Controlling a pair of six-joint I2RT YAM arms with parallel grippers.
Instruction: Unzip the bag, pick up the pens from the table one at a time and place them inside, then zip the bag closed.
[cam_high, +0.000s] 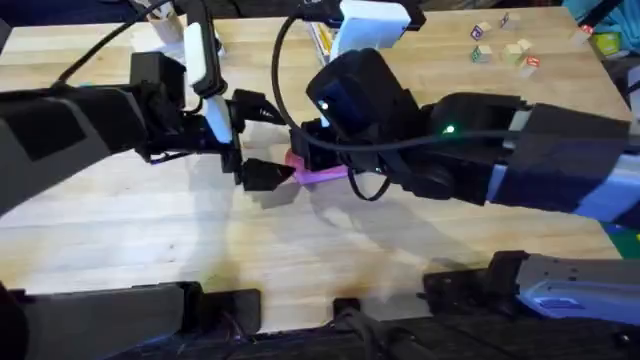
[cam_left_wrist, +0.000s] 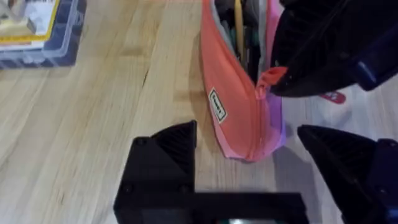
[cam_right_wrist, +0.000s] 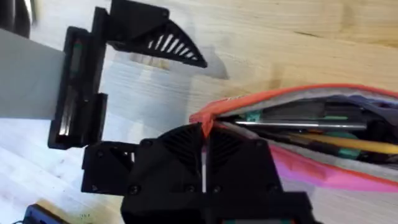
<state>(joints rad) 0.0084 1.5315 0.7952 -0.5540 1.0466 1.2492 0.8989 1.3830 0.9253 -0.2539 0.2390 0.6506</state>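
Between left hand (cam_left_wrist: 249, 162) fingers: bag (cam_left_wrist: 239, 106) end | right hand (cam_right_wrist: 204, 158) seemingly pinching zipper pull (cam_left_wrist: 272, 79)

Nothing can be read: the bag (cam_left_wrist: 239, 93) bears a small white label (cam_left_wrist: 217, 105), its print too blurred to tell.

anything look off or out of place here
Nothing is spilled or damaged. The pink pouch lies on the table with its zipper open, pens inside. The right gripper is shut at the zipper's end; the left gripper straddles the pouch's closed end, open.
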